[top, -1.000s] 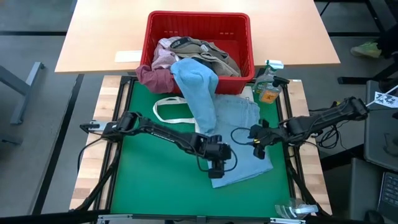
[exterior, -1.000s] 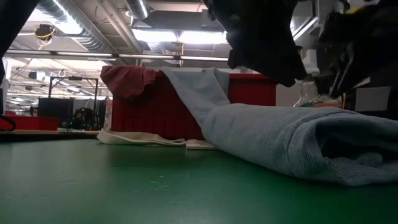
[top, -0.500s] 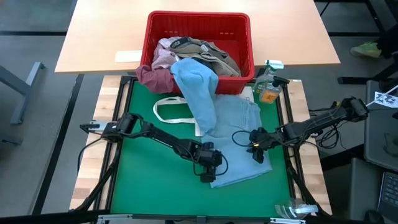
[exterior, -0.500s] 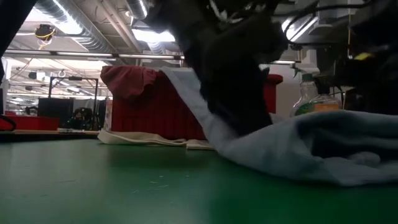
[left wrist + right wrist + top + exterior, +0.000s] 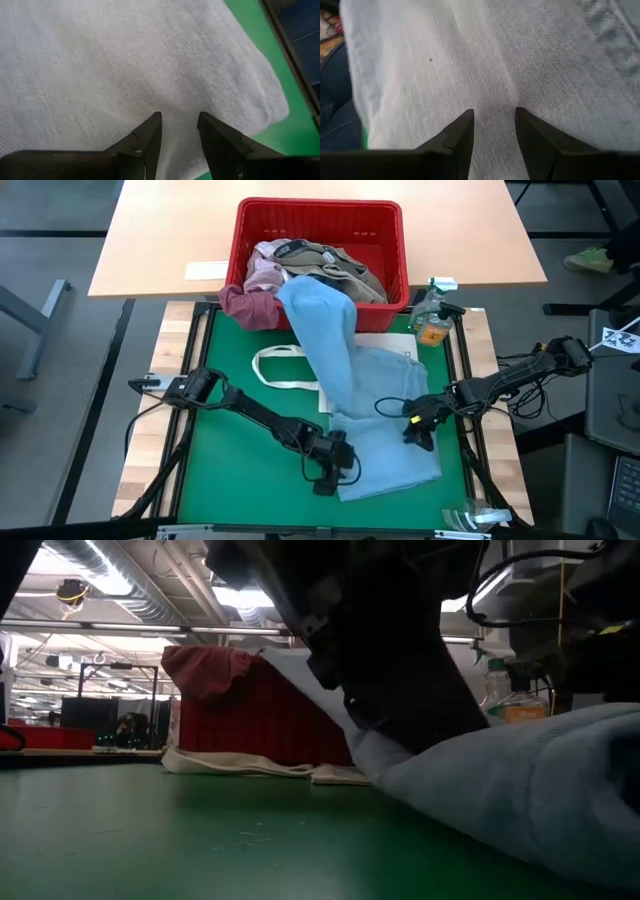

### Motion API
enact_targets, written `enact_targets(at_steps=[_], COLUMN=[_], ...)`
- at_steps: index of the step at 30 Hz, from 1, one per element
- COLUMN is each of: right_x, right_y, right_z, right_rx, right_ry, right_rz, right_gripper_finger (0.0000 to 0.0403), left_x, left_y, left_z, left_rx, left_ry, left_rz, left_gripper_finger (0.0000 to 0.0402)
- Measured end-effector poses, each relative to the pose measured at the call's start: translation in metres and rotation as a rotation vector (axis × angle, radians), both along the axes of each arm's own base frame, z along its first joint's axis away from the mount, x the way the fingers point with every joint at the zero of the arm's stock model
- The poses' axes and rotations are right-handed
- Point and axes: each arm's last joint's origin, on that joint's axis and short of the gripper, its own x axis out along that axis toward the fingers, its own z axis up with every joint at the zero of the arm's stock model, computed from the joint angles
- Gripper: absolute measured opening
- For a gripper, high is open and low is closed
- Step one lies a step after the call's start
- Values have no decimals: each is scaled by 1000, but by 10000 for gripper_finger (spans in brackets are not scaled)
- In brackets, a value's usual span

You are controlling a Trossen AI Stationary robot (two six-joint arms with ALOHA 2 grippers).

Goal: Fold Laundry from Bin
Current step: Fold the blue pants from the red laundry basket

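A light blue garment [image 5: 370, 410] hangs out over the near rim of the red bin [image 5: 320, 204] and lies spread down the green mat [image 5: 230, 460]. My left gripper [image 5: 325, 472] is part open at its near left edge. My right gripper [image 5: 418, 432] is part open over its right part. In the bin lie khaki-grey [image 5: 340, 265] and pale pink [image 5: 262, 272] pieces. A maroon piece [image 5: 250, 305] hangs over the bin's near left rim. The low view shows the blue garment [image 5: 500, 790] bunched on the mat. My left gripper rests part open on the light blue garment's left edge near its near end [image 5: 177, 135], coming down from above at a slant. The cloth lies on the mat around the fingers. My right gripper rests part open on the garment's right part, coming from the table's right side. The cloth beyond the fingers lies spread on the mat.
A flat white tote bag [image 5: 285, 370] lies on the mat, partly under the blue garment. A spray bottle [image 5: 432, 320] stands at the mat's far right corner beside the bin. The near part of the mat's left half is bare green. Clear plastic [image 5: 475, 518] lies at the near right corner.
Both grippers have moved toward the table's near edge, the left one also toward the left. The blue garment has been dragged with them: its near end has slid nearer and spread flatter, and more of it has come out of the bin.
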Motion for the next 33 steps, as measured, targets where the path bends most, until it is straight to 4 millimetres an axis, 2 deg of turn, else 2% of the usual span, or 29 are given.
enact_targets(at_steps=[3,7,13,16,19,23,31,33], right_x=[-1,2,15,21,24,22,13,13], right_y=[1,2,6,7,7,5,-2,-2], right_z=[0,5,29,41,45,42,16,13], right_rx=[20,9,0,-30,-61,-110,-274,-283], right_ry=[8,-12,-125,-189,-221,-190,-12,8], right_rz=[24,50,90,91,83,53,-3,-1], right_gripper_finger=[143,143,143,143,143,143,143,143], left_x=[-2,-6,-10,-12,-10,-7,2,3], left_y=[-2,4,28,42,56,71,85,86], left_z=[3,19,50,59,57,47,1,-3], left_rx=[25,94,217,273,316,323,320,321], left_ry=[-7,-24,-60,-64,-40,14,132,139], left_rz=[13,18,118,190,242,286,285,284], left_gripper_finger=[128,128,128,128,128,128,128,128])
